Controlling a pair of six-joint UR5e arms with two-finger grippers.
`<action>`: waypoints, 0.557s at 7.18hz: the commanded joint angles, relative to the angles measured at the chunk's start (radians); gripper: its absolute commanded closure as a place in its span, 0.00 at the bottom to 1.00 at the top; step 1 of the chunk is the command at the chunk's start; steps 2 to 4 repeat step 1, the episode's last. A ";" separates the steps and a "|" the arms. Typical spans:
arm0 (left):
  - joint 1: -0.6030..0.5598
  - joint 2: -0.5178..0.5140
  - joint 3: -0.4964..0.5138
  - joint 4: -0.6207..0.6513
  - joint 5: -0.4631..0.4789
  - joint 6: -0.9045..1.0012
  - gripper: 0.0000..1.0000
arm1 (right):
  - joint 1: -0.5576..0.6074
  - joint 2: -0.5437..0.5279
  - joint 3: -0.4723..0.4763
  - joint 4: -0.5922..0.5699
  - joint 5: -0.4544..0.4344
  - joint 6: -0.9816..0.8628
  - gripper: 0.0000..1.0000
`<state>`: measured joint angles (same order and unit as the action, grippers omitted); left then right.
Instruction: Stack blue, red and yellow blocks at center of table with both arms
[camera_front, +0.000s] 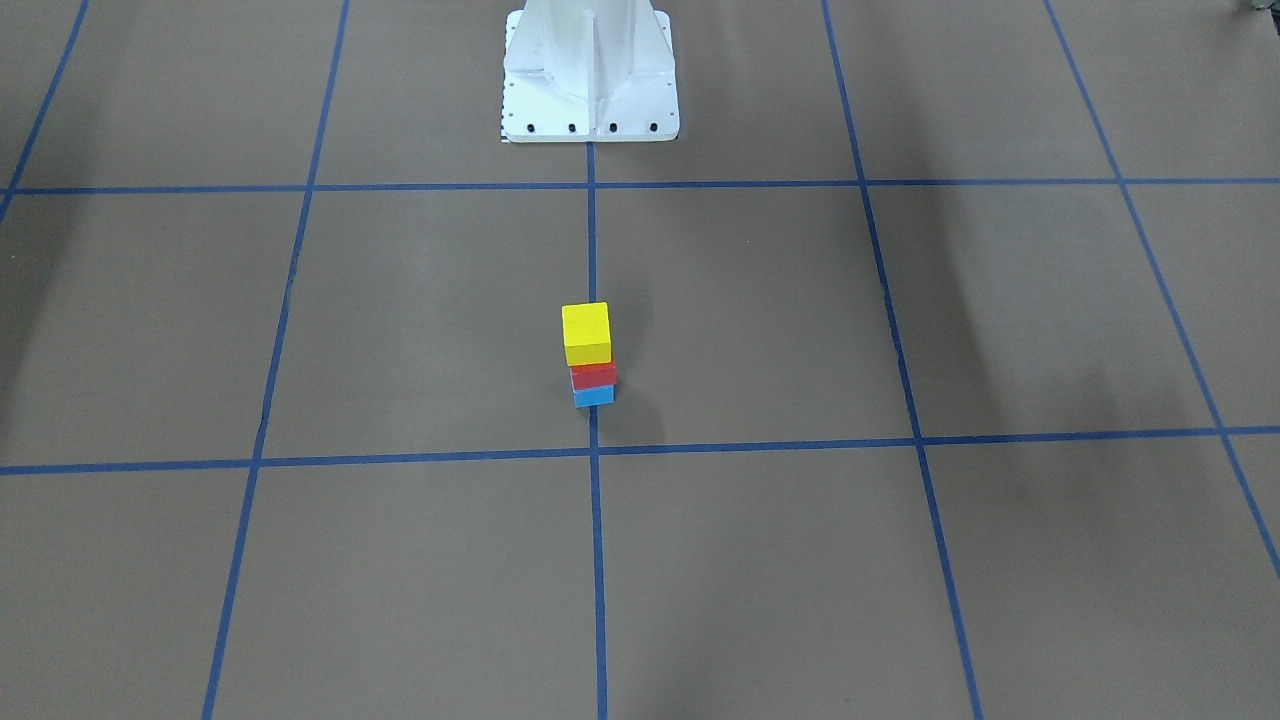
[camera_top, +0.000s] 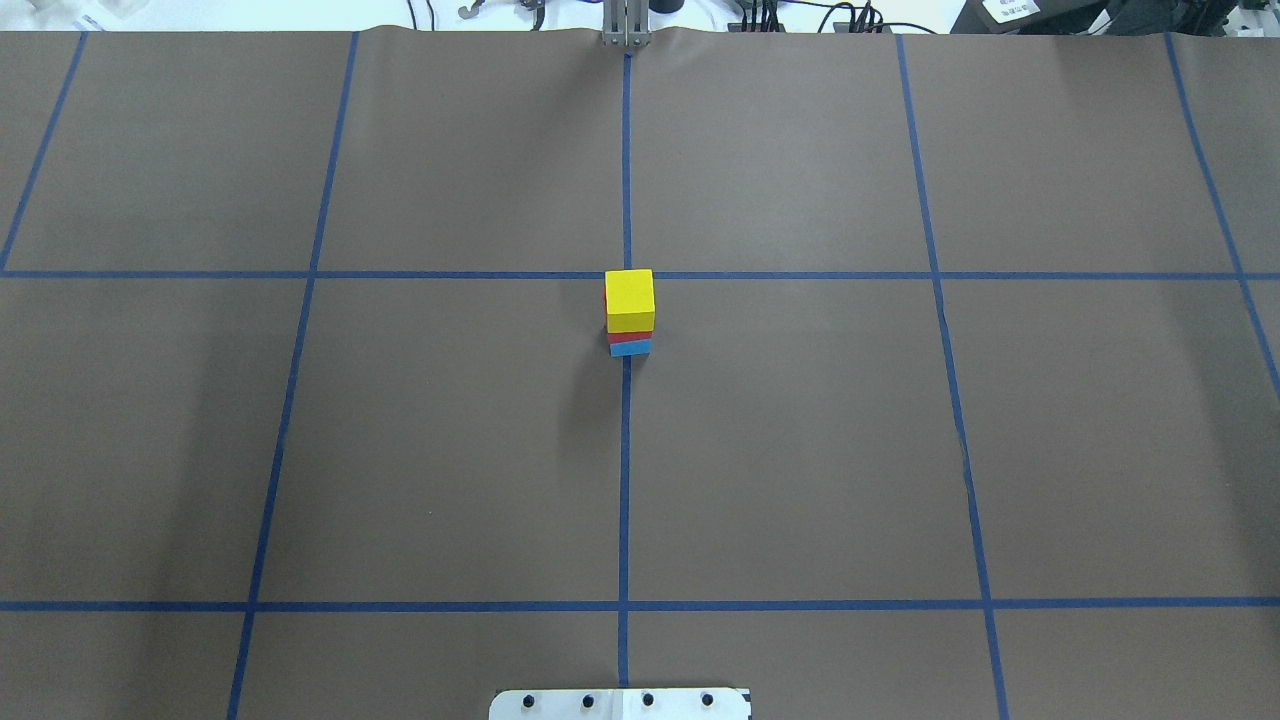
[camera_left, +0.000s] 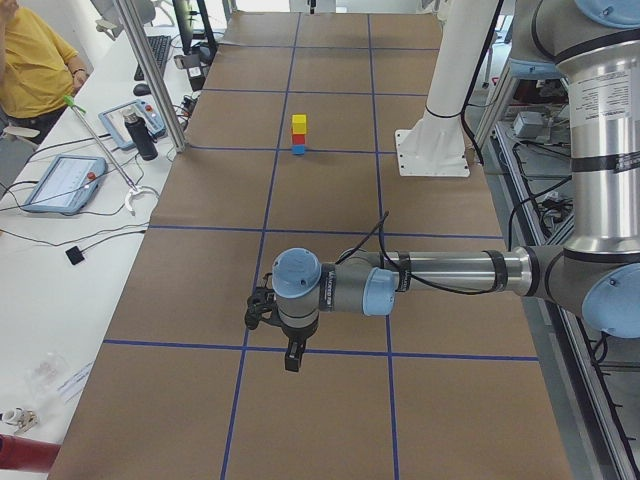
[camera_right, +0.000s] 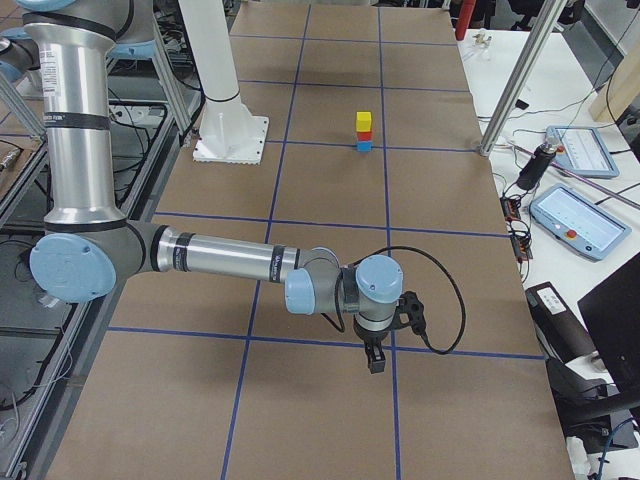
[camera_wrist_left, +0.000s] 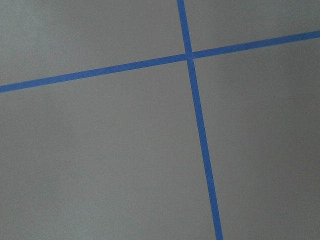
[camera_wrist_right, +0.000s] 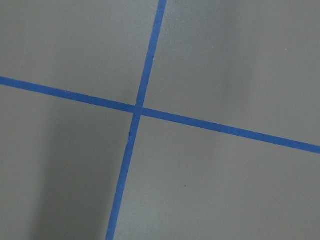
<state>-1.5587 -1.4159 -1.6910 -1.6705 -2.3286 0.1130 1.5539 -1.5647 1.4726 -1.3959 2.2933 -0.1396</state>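
Observation:
At the table's (camera_top: 450, 450) centre, on the middle tape line, three blocks stand in one stack. The blue block (camera_front: 594, 396) (camera_top: 630, 348) is at the bottom, the red block (camera_front: 594, 375) (camera_top: 629, 337) on it, the yellow block (camera_front: 586, 333) (camera_top: 630, 298) on top. Nothing touches the stack. The left gripper (camera_left: 291, 359) shows only in the exterior left view, hanging over the table's near end, far from the stack. The right gripper (camera_right: 374, 361) shows in the exterior right view, and its tip at the top edge of the exterior left view, likewise far away. Whether either is open or shut I cannot tell. Both wrist views hold only brown surface and tape.
The white pedestal base (camera_front: 590, 75) (camera_top: 620, 704) stands on the robot's side of the stack. Side benches carry teach pendants (camera_right: 583, 218) (camera_left: 63, 183), cables and aluminium posts (camera_left: 153, 75). A person in a yellow shirt (camera_left: 35, 70) sits at the far bench.

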 joint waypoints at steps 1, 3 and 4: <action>0.000 0.000 0.001 0.000 0.000 -0.001 0.00 | 0.000 0.000 0.000 0.000 0.000 0.000 0.00; 0.000 0.000 0.001 0.000 0.000 -0.001 0.00 | 0.000 0.000 0.000 0.000 0.000 0.000 0.00; 0.000 0.000 0.001 0.000 0.000 -0.001 0.00 | 0.000 0.000 0.000 0.000 0.000 0.000 0.00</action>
